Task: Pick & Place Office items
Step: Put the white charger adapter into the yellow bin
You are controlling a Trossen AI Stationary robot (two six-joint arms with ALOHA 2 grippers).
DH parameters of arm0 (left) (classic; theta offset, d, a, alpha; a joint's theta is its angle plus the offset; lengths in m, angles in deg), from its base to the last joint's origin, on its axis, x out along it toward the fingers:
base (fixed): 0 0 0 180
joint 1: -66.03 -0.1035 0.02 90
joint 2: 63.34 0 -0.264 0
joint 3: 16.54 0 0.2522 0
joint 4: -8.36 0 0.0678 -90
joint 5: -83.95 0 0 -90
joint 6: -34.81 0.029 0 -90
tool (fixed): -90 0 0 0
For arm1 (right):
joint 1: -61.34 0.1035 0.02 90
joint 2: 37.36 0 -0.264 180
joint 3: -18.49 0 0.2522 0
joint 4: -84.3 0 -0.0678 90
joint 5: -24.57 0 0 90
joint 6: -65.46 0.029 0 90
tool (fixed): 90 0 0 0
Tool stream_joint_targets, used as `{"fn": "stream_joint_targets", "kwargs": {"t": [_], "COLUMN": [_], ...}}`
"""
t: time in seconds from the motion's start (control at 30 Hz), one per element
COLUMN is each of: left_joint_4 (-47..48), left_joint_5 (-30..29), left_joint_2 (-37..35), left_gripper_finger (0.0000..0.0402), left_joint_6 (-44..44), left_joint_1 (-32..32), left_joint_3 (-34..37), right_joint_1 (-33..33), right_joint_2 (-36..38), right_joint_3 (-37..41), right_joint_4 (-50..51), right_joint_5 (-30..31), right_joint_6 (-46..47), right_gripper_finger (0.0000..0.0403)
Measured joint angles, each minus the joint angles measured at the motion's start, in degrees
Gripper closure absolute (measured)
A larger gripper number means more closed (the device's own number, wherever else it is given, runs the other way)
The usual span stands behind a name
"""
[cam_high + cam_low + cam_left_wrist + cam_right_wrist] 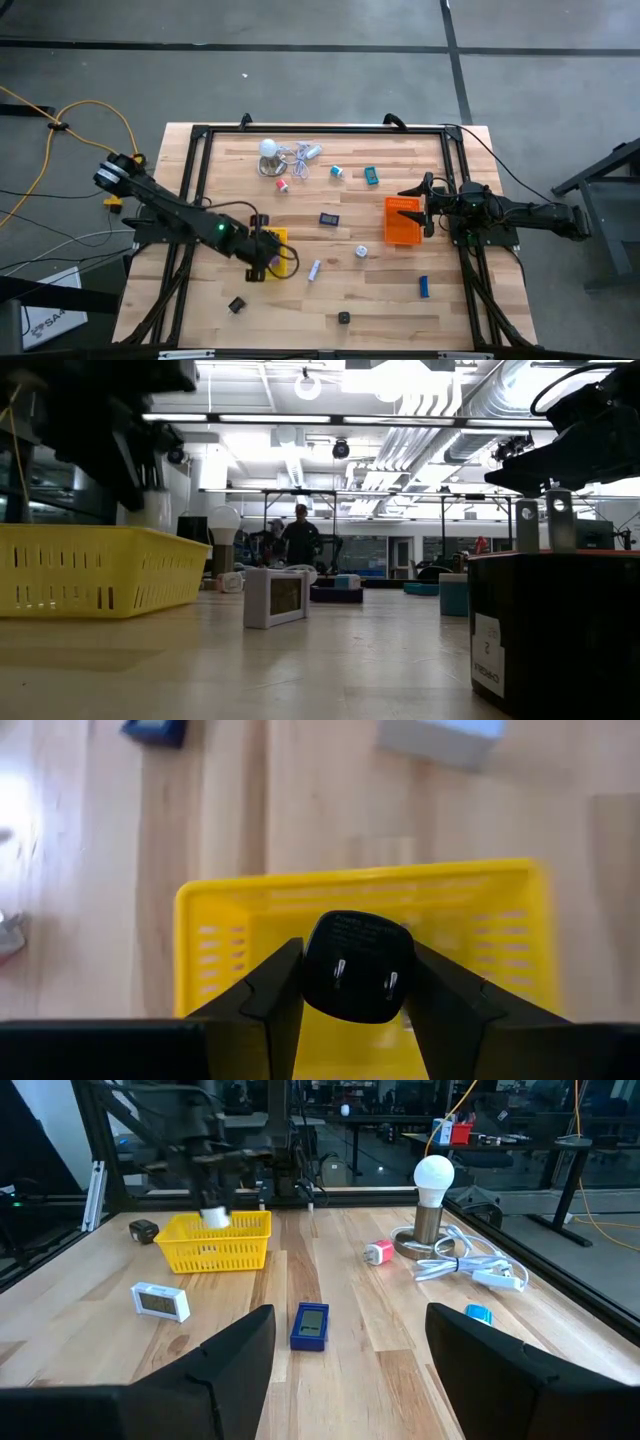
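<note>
The left gripper [262, 262] hangs over the yellow rectangular plastic tray [278, 238] near the table's left-middle, its two dark fingers [275, 990] closed on a small glossy black block with rounded corners [357, 966] — the left wrist view shows the block pinched between them directly above the tray's slotted interior. On the pale wooden table [330, 290], nearer the front edge, lie two more small black items: one [236, 305] front-left of the tray and one [343, 318] near the front middle. Just right of the tray sits a small white rectangular device with a grey screen [314, 269].

Toward the far edge stands the white dome-shaped lamp with its pale grey cord [268, 149], with a little red and white item [282, 185] beside it. Near the table's middle lies a dark blue flat rectangular item with a pale screen [329, 219]. Farther right are a small blue and white item, a teal block [371, 176] and a small white cube [361, 253].

The orange rectangular plastic tray [402, 220] sits at the right-middle, with a blue bar-shaped item [423, 286] in front of it. The right gripper [427, 205] hovers at the orange tray's outer edge — fingers [220, 1360] spread wide apart, nothing between them.
</note>
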Motion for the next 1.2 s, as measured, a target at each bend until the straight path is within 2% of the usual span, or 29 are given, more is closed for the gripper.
{"fn": "stream_joint_targets", "kwargs": {"t": [0.27,0.5,0.83,1.2], "left_joint_4": [-4.9,-8.9,-11.07,-11.23], "left_joint_5": [0.68,5.72,8.37,9.33], "left_joint_2": [-0.01,-0.01,1.79,1.78], "left_gripper_finger": [0.0258,0.0258,0.0239,0.0235], "left_joint_6": [0.94,2.17,2.55,2.55], "left_joint_1": [-4.91,-8.41,-9.13,-9.13], "left_joint_3": [4.85,7.78,8.34,8.36], "right_joint_1": [0.0,0.0,0.0,0.0], "right_joint_2": [0.0,0.0,0.0,0.0], "right_joint_3": [0.01,0.0,0.01,0.01], "right_joint_4": [-0.01,-0.01,-0.01,0.0], "right_joint_5": [-0.01,0.0,-0.01,-0.01], "right_joint_6": [0.0,0.0,0.0,0.0], "right_gripper_finger": [0.0155,0.0155,0.0155,0.0155]}}
